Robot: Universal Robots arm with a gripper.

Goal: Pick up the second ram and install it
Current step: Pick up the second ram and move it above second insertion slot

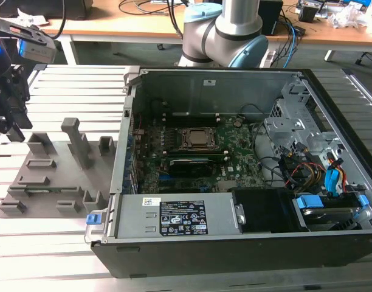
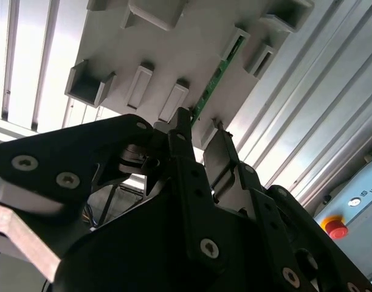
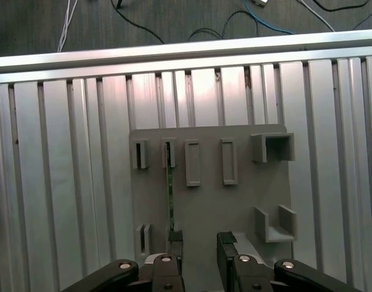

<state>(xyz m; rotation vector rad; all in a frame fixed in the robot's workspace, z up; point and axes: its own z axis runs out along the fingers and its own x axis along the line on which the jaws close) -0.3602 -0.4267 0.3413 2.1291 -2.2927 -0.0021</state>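
Above the grey slotted tray (image 3: 210, 207), black fingers (image 3: 226, 244) stand apart beside the thin green second ram (image 3: 169, 194).

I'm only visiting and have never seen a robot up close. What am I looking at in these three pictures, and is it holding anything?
The grey and blue column behind the computer is a robot arm. The exterior view comes from a camera standing off it. It sees an open computer case on a slatted metal table, with a grey tray at the exterior view's left. The two wrist views come from cameras riding on the arm, looking past its black hand. The hand hangs over the tray with its fingers apart, holding nothing. In both wrist views a thin green ram stands on edge in a tray slot, seemingly close to one finger.
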